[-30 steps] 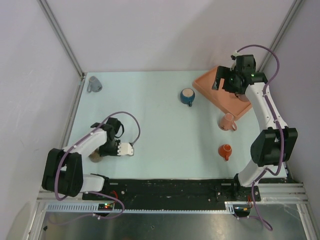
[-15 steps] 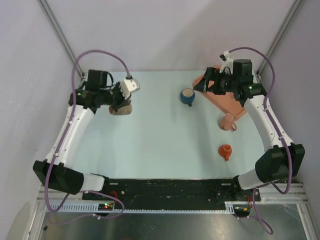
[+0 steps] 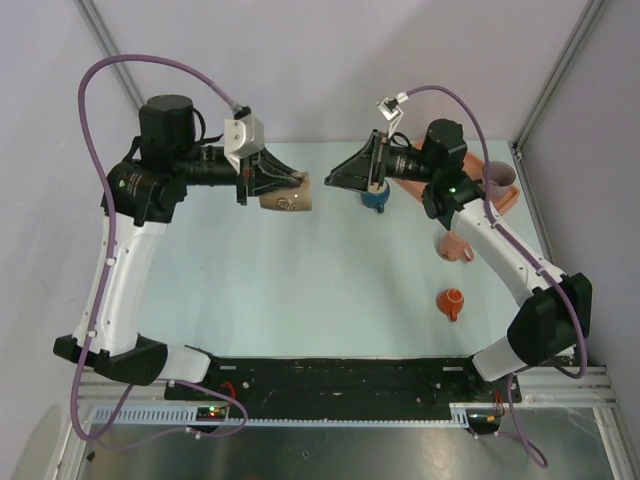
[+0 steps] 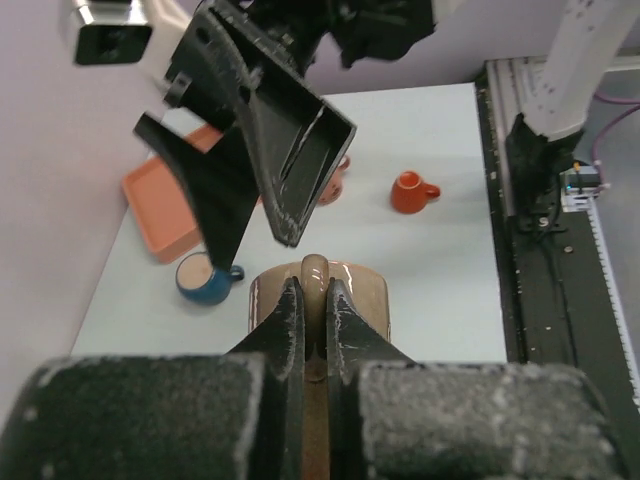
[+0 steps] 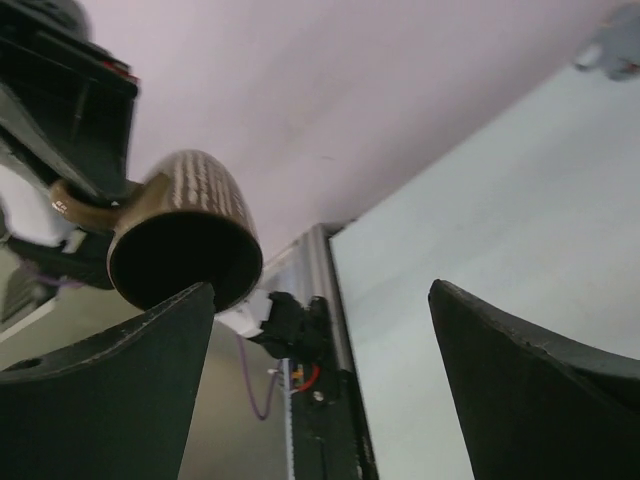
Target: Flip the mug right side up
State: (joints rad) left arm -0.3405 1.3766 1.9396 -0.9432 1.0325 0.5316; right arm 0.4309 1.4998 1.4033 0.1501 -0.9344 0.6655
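The brown mug (image 3: 286, 193) hangs in the air on its side, mouth toward the right. My left gripper (image 3: 262, 181) is shut on its handle (image 4: 312, 272), and the mug body (image 4: 352, 297) shows beyond the fingers. My right gripper (image 3: 347, 178) is open, level with the mug and a short way to its right, not touching it. In the right wrist view the mug's dark mouth (image 5: 180, 262) faces the camera by the left finger (image 5: 110, 400), outside the open gripper (image 5: 320, 385). The right gripper's fingers (image 4: 265, 150) also show above the mug in the left wrist view.
On the table stand a blue mug (image 3: 376, 196), a pink mug (image 3: 456, 246) and a small orange mug (image 3: 450, 301). An orange tray (image 3: 508, 196) with a lilac cup (image 3: 497, 181) sits at the back right. A grey mug (image 5: 615, 45) shows far off.
My left arm has carried the brown mug from the near left of the table up and toward the back middle. My right arm has swung left from the tray to face it, jaws open.
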